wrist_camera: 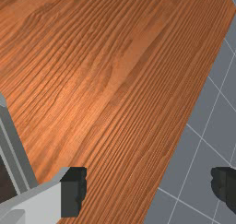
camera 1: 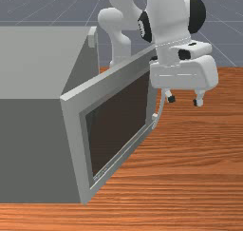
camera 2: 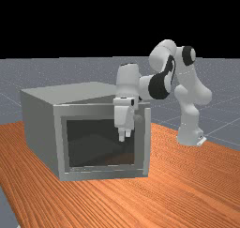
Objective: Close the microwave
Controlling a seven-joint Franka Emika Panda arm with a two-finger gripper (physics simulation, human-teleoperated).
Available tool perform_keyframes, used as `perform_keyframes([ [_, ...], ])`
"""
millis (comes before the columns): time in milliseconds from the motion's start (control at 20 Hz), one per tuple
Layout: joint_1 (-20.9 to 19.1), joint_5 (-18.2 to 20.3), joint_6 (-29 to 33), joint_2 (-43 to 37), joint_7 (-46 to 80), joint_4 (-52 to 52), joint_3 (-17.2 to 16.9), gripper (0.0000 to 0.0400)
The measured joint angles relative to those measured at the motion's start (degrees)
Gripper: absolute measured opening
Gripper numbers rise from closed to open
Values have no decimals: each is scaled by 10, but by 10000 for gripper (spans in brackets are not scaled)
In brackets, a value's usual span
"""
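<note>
The gripper [camera 1: 185,101] stands open in the front view, just right of the handle [camera 1: 162,109] on the free edge of the microwave door [camera 1: 152,90]. That door is swung partway out from the grey microwave [camera 1: 35,63], leaving a wedge-shaped gap at the top. In the far view the gripper [camera 2: 124,137] overlaps the door's dark window [camera 2: 93,145], left of the upright handle [camera 2: 147,142]. The wrist view has the gripper [wrist_camera: 148,188] with its fingers wide apart and nothing between them; part of the door frame [wrist_camera: 14,149] lies beside one finger.
The wooden table [camera 1: 199,178] extends in front of the door and under the gripper. Its edge [wrist_camera: 188,121] runs below the hand, with grey tiled floor [wrist_camera: 203,158] beyond. At the far view's right stands the arm's base [camera 2: 190,133].
</note>
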Motion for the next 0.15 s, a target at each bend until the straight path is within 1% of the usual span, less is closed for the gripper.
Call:
perform_keyframes([
  [100,-89,58,-37,-3,-132,8,15,400],
  [150,-121,79,-60,3,-180,24,19,400],
])
